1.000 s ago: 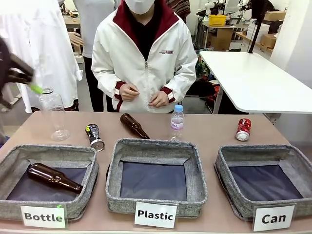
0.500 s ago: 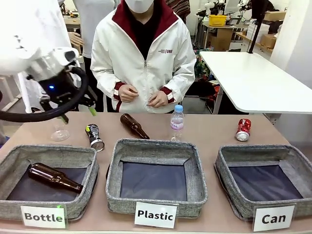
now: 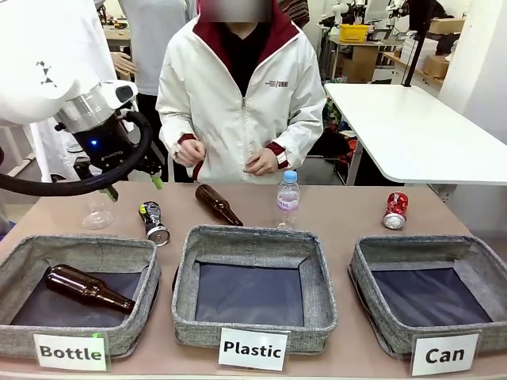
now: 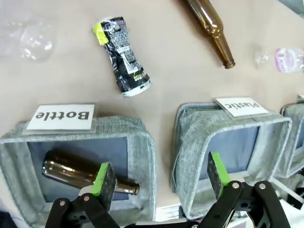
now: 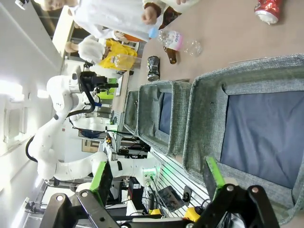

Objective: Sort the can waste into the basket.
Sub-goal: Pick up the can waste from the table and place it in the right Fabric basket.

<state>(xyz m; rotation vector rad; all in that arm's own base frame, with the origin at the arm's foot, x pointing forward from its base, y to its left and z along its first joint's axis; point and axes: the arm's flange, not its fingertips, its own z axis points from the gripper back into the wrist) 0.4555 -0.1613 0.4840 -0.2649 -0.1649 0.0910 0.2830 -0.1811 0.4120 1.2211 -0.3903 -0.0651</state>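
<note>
Jaws apart both sides; dark can (image 4: 122, 57) before left, red can (image 5: 267, 10) before right.

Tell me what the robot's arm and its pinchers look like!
The left arm is round and white, with a black wrist, a small blue light and a looping black cable. Both the left gripper and right gripper are black, with two fingers tipped in green pads.

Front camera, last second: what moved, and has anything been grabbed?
The left arm swung in from the picture's left edge toward the middle; the left gripper hangs open and empty near the dark crushed metal can. Nothing was grabbed or released. The person's hand shifted slightly. The red crushed can, the brown glass bottle on the table and the grey fabric "Can" basket stayed put.
</note>
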